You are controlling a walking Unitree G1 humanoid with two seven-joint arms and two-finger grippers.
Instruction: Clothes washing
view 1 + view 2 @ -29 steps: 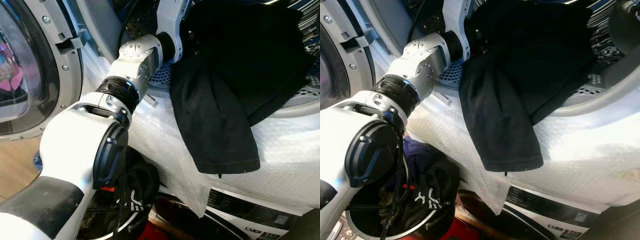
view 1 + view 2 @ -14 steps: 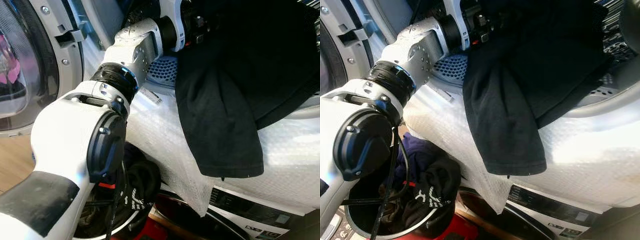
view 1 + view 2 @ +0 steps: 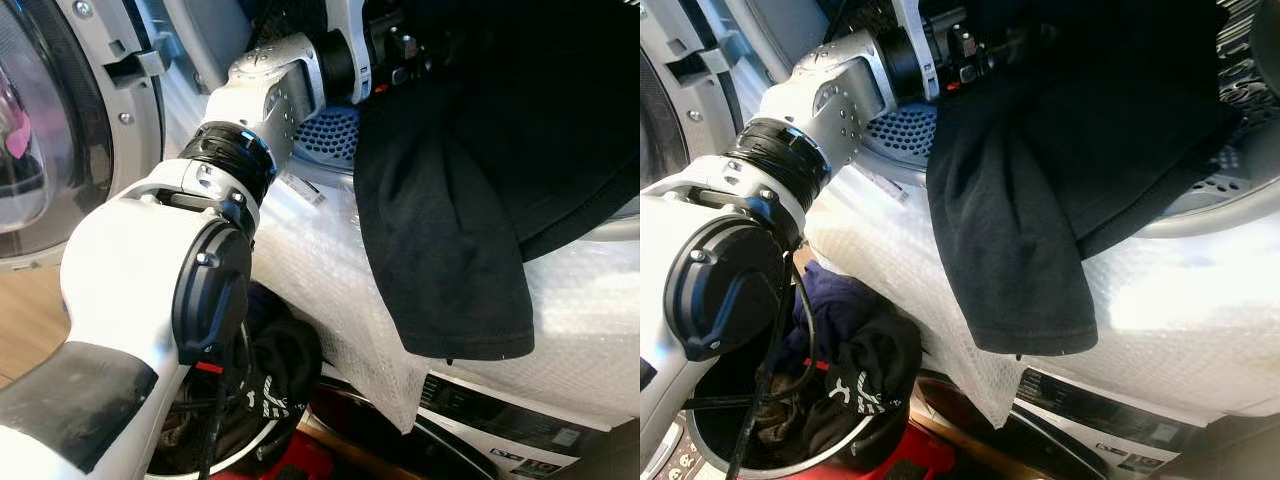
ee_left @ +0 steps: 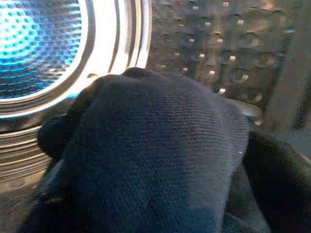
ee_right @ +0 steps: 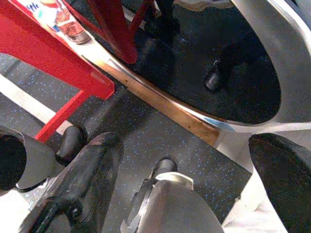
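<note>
Wooden floor (image 3: 25,325) runs along the bottom by the washer, and nearest of all a round laundry basket (image 3: 750,455) stands low beside the machine, holding dark clothes, one with white lettering, and something navy. Just past it a sheet of bubble wrap (image 3: 330,290) is draped over the machine's front, probably to keep the casing from knocks as the arm works.

Over that wrap hangs the black garment (image 3: 450,230), half in and half out: its lower part droops down the front while the rest lies over the rim into the perforated drum (image 3: 902,135). From the left side the robot's left arm (image 3: 255,110) reaches up into the opening, its wrist buried against the cloth. The wrist camera looks straight onto dark knit with the drum wall behind, so whether the jaws are wide or pinched on fabric I cannot tell. It looks like loading, with the hanging end not yet pushed in.

Off to the left, the open washer door (image 3: 60,130) stands swung aside.

The right arm hangs idle toward the floor.
</note>
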